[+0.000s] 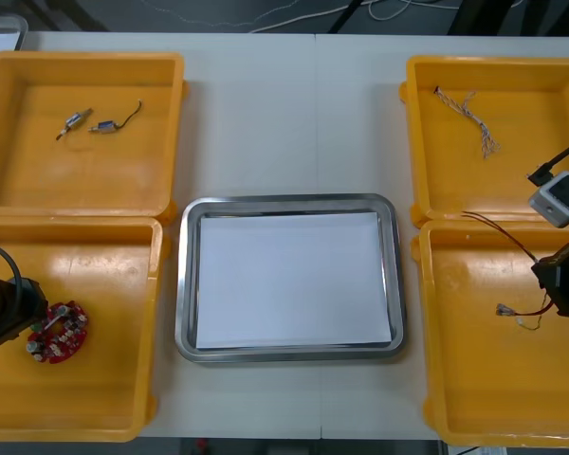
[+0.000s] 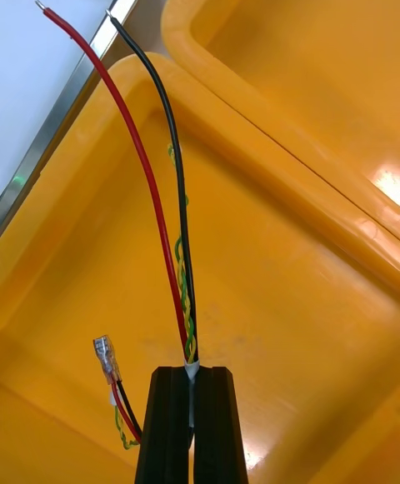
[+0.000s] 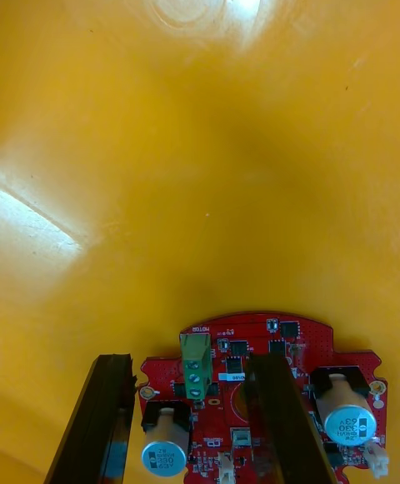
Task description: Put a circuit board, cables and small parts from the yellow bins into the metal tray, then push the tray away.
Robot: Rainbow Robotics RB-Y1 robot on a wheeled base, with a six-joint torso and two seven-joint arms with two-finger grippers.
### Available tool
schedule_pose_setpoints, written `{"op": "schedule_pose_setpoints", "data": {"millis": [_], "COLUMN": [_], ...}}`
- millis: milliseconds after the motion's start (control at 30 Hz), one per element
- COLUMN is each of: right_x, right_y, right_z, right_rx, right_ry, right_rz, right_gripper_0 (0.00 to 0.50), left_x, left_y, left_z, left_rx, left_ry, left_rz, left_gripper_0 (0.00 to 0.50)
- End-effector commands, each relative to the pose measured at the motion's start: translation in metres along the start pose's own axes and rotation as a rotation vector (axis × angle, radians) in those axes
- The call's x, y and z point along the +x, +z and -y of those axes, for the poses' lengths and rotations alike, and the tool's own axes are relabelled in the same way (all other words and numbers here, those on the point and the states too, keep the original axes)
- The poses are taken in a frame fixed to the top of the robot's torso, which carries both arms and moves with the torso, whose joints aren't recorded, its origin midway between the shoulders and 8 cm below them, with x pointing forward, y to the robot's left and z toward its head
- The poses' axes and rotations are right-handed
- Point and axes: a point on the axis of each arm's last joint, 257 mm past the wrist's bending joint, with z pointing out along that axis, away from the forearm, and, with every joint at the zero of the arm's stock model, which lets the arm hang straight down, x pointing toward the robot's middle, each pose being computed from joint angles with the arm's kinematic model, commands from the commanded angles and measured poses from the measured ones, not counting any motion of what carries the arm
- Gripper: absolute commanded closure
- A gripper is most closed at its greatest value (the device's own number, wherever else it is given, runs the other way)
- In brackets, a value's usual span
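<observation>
Circuit board [image 1: 57,334] lies flat in the lower-left yellow bin [image 1: 95,408]. The left arm comes in from the frame's left edge. Left gripper [image 3: 190,359] sits low over the board, fingers [image 3: 108,417] apart, one at the rim, one across the middle.

Right gripper [image 2: 192,371] at mid-right is pinched on the red and black cable [image 2: 185,317]. I read the stripped tips in the wrist view, and the metal tray [image 1: 182,284] at centre in the front view.

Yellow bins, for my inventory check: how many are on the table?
4: far left bin, near left bin, far right bin, near right bin, flanking the metal tray.
</observation>
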Motion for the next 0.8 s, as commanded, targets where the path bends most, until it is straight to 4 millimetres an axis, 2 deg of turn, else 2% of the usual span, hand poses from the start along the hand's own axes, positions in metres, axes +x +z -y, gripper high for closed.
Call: {"op": "schedule_pose_setpoints", "data": {"millis": [33, 200, 433, 600, 767, 800], "right_x": [-0.014, -0.017, -0.025, -0.028, -0.028, -0.027], "right_y": [-0.011, -0.014, -0.016, -0.017, -0.017, -0.017], "right_z": [-0.001, 0.001, 0.001, 0.0, 0.001, 0.001], "right_rx": [0.025, 0.031, 0.029, 0.024, 0.025, 0.028], "right_ry": [-0.048, -0.054, -0.058, -0.055, -0.048, -0.046], "right_rz": [0.006, 0.011, 0.027, 0.033, 0.033, 0.032], "right_gripper_0": [0.5, 0.5, 0.5, 0.5, 0.5, 0.5], "left_x": [0.009, 0.01, 0.012, 0.011, 0.011, 0.01], "left_y": [0.001, 0.002, 0.007, 0.007, 0.009, 0.009], "left_z": [0.011, 0.011, 0.01, 0.011, 0.009, 0.009], "left_rx": [0.01, 0.004, -0.003, -0.004, -0.01, -0.01], "left_ry": [-0.035, -0.03, -0.022, -0.02, -0.019, -0.02], "left_rz": [-0.001, 0.0, -0.004, 0.001, 0.002, 0.005], "left_gripper_0": [0.132, 0.241, 0.243, 0.272, 0.365, 0.396]}}
